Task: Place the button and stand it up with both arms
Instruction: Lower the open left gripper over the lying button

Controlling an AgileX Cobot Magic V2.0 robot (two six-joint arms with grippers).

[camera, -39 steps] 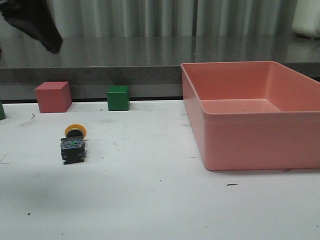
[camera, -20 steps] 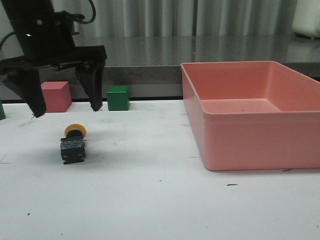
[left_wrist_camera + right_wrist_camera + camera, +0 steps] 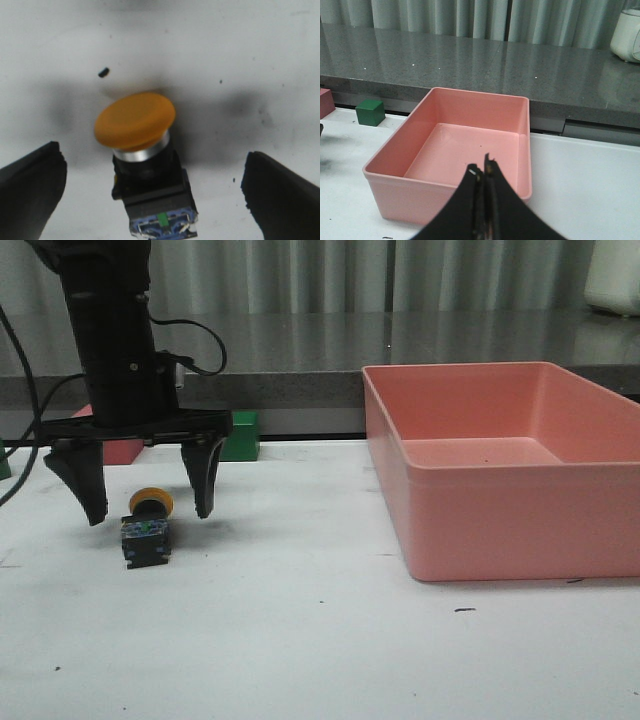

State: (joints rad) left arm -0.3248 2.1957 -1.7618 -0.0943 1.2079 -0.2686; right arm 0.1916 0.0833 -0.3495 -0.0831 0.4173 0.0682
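The button (image 3: 146, 527) was lying on its side on the white table (image 3: 300, 640), the left gripper (image 3: 148, 508) spread wide around it without touching, while the right gripper (image 3: 484, 172) sat pinched closed, empty, near the pink bin (image 3: 470, 150).

White scuffed table (image 3: 320, 660), grey stone counter (image 3: 300, 350), pale pleated curtains (image 3: 300, 275).

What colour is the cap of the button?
The button has an orange-yellow cap; it shows best in the left wrist view.
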